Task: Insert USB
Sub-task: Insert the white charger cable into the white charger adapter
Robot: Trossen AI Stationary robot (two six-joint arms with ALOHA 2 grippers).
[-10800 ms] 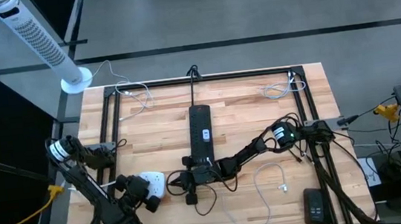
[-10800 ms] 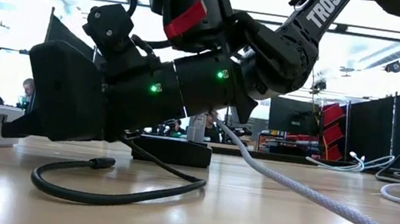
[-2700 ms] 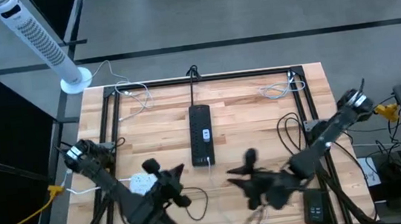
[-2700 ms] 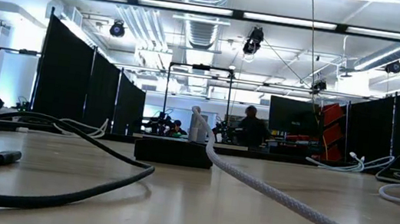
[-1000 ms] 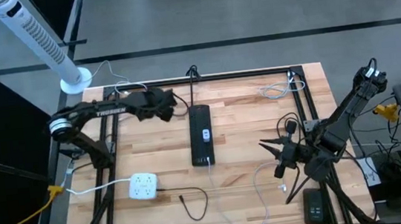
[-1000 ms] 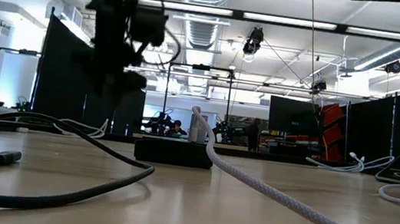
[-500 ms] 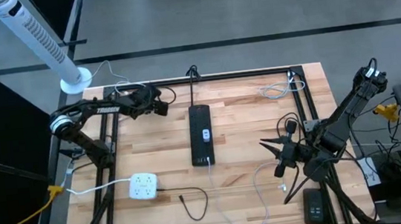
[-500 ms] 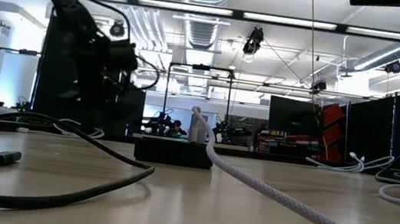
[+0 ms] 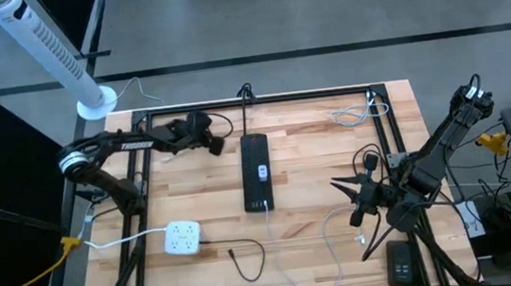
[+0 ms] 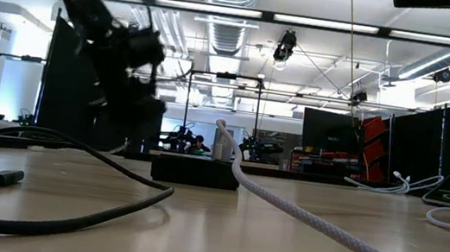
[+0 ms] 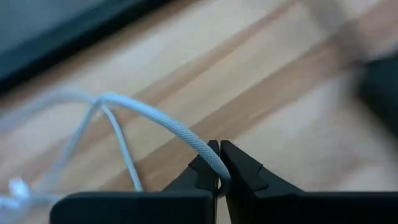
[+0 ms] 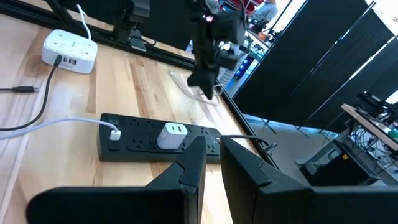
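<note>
two arms are at different work here. the left gripper (image 9: pixel 209 138), which stood wide a second ago while it hung above the far left part of the table (image 9: pixel 315 170), has now snapped closed on the white braided cable (image 11: pixel 158 121) lying near the far left corner; the left wrist view shows that cable pinched between the fingertips (image 11: pixel 208 163), looping away over the wood. half a second ago the jaws were only partly closed and slightly further left, so the grab is brand new. i judge this to be the pick-up step: a cable has been taken, but nothing has been carried towards a port yet.

the black power strip (image 9: pixel 256 171) lies in the middle of the table, with a white adapter (image 12: pixel 172 132) plugged in and another white cable (image 12: pixel 74 122) already seated at its near end. the white multi-port hub (image 9: pixel 182 236) sits well apart at the near left, with a loose dark cable (image 9: pixel 246 254) curled beside it, its plug lying free on the wood.

the right gripper (image 12: pixel 212 163) waits over the right side of the table, unchanged over the last second, fingers nearly together and holding nothing.

which end of the pinched cable carries the usb plug cannot be told. next, the plug end needs to come free of the tangle without dragging it.
</note>
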